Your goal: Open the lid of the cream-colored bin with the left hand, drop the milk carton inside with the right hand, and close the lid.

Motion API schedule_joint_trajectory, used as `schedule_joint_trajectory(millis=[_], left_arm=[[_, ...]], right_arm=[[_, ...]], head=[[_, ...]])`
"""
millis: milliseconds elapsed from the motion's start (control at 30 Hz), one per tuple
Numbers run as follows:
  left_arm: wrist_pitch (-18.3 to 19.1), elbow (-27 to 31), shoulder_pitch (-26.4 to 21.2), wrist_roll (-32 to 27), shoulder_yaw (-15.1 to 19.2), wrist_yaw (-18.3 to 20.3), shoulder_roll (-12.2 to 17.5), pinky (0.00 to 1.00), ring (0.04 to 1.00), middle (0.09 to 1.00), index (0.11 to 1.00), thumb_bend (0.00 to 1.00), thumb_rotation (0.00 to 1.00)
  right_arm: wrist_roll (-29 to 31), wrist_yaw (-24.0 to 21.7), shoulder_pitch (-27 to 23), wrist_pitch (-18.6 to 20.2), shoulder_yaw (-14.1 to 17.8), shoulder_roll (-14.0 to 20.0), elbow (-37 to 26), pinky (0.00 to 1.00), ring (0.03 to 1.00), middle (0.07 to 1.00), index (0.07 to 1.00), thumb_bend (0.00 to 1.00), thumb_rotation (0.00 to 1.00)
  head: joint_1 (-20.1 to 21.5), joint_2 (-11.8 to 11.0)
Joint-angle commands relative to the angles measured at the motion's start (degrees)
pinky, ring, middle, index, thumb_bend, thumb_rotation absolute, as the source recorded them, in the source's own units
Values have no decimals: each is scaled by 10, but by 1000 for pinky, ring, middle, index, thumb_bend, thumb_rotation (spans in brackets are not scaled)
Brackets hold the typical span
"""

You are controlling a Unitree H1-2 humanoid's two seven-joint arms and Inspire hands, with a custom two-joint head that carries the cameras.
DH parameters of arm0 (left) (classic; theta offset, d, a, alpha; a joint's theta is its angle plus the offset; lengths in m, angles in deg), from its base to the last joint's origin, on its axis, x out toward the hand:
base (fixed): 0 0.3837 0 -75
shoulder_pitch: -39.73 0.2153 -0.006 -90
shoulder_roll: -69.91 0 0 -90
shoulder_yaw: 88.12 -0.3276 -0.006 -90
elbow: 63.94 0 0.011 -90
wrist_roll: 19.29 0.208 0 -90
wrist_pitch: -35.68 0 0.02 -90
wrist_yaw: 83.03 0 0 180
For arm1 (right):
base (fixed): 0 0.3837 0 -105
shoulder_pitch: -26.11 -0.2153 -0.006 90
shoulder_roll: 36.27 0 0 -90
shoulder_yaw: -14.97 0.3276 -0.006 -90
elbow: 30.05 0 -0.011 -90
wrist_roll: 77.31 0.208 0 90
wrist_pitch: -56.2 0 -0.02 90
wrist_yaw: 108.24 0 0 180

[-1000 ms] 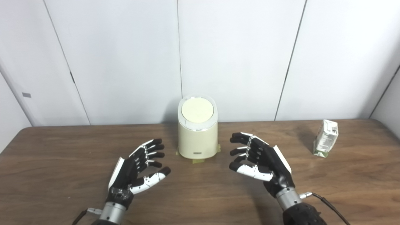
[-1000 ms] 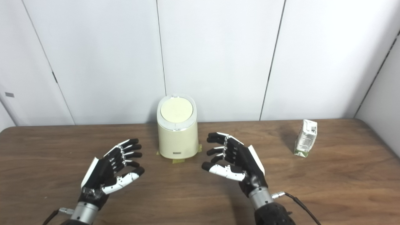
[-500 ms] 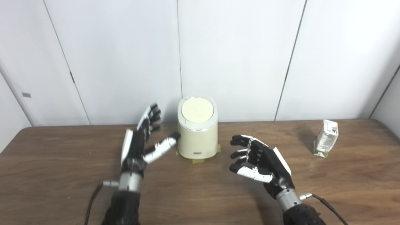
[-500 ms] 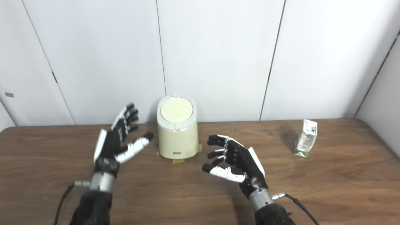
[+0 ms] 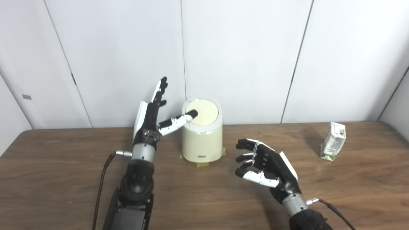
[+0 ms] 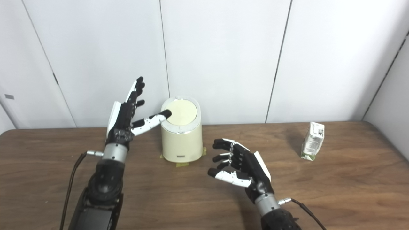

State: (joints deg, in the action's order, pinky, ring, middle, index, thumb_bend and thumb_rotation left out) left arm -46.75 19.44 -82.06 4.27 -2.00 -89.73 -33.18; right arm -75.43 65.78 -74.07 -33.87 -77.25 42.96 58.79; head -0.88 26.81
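The left hand [image 5: 150, 118] has risen from the near table and swung far and right in the last second; its fingers are spread and point upward, while its thumb reaches over the left edge of the lid [image 5: 202, 112]. Whether the thumb tip presses the lid or only hovers cannot be told from these views. The opening step looks to be starting; the lid still lies shut. The cream-colored bin [image 5: 202, 140] stands upright at mid-table, long axis vertical, lid face tilted toward the robot. The right hand [image 5: 266, 166] waits low, near and right of the bin, fingers loosely curled, empty. The milk carton [image 5: 333, 141] stands far right, well apart, leaning slightly.
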Motion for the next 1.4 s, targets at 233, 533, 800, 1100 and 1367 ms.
schedule_joint_trajectory(millis=[233,533,800,1100,1367], left_arm=[[15,-52,-91,55,-24,-30,18,832,988,986,992,925,408],[26,-99,-114,88,-54,-30,33,873,1000,1000,1000,898,354],[14,-136,-128,94,-72,-37,37,913,1000,1000,1000,924,297],[13,-168,-132,107,-90,-60,34,964,1000,1000,1000,909,299],[31,-187,-140,148,-118,-76,37,950,1000,1000,1000,905,291]], right_arm=[[7,-3,-22,-24,3,-1,-20,464,599,733,714,704,257],[0,-1,-21,-19,0,-3,-26,453,591,734,715,729,278],[1,-1,-19,-23,-3,-7,-26,453,588,737,722,709,259],[6,-3,-18,-19,-2,-11,-30,461,590,731,716,709,243],[0,-1,-17,-17,-6,-12,-35,463,585,732,714,698,237]], head=[[2,1],[8,2],[13,3],[15,4],[16,6]])
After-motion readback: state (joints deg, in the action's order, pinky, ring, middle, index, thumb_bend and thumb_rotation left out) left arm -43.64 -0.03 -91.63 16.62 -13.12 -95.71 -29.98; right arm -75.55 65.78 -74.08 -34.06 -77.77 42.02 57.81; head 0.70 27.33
